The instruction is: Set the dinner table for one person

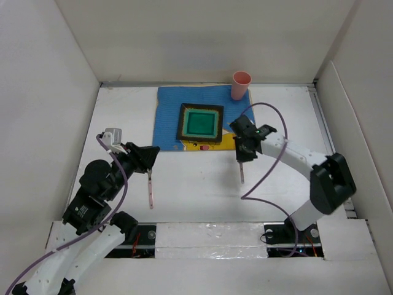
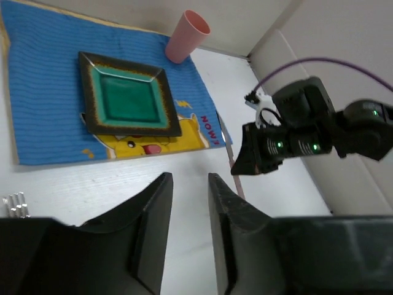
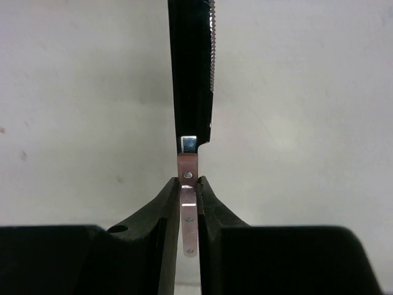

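Two arms reach over the white worktop (image 1: pixel 196 196), which lies under everything in view and is walled by white panels. At its 12 o'clock side lies a blue placemat (image 1: pixel 167 117) carrying a square green plate (image 1: pixel 200 123). A pink cup (image 1: pixel 241 85) stands on the mat's 1 o'clock corner.

Right tool (image 3: pixel 189 184): pressed together on the pink handle of a serrated knife (image 3: pixel 191 74). The blade points away from the wrist, off the mat at about 4 o'clock from the plate. This probably readies it to be laid beside the plate's right edge.

Left tool (image 2: pixel 189 178): jaws slightly spread, with bare worktop showing between them. It hovers at 8 o'clock from the plate, over the upper end of a second pink-handled utensil (image 1: pixel 150 190) that points toward 6 o'clock. The jaws do not touch that utensil.

Judged stage: plate and cup are set, cutlery is not yet in place.
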`<action>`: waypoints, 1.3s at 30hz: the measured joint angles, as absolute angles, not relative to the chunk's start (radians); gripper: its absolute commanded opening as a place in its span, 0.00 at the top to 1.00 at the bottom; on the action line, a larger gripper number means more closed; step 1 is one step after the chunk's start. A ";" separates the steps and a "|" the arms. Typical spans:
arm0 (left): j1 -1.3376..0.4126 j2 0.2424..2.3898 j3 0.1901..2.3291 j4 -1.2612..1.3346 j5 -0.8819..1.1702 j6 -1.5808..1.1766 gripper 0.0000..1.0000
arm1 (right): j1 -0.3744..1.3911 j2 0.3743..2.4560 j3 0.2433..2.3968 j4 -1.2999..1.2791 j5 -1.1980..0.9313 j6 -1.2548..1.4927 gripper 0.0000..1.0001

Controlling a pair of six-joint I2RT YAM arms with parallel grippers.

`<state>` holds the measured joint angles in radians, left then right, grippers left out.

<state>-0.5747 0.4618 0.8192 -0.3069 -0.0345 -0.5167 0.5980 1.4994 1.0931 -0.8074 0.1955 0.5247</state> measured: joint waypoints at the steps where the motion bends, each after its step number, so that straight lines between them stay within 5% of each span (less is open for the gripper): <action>1: -0.575 0.445 0.807 -0.306 -0.043 -0.509 0.83 | 0.592 1.556 1.134 -0.780 0.195 0.489 1.00; 5: -0.574 0.376 0.776 -0.304 -0.094 -0.480 0.92 | 0.567 1.737 1.257 -0.700 0.162 0.373 1.00; 13: -0.561 0.409 0.775 -0.288 -0.146 -0.458 0.77 | 0.466 1.965 1.518 -0.606 0.089 0.250 1.00; 24: -0.535 0.479 0.771 -0.287 -0.136 -0.449 0.74 | 0.352 2.186 1.834 -0.594 0.013 0.231 1.00; 39: -0.535 0.483 0.770 -0.288 -0.139 -0.448 0.74 | 0.337 2.267 1.893 -0.598 -0.019 0.239 1.00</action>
<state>-0.5346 0.4831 0.7700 -0.2878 -0.1390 -0.4480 0.3374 2.2673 1.8935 -0.5976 -0.0189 0.2394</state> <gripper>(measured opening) 0.262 0.183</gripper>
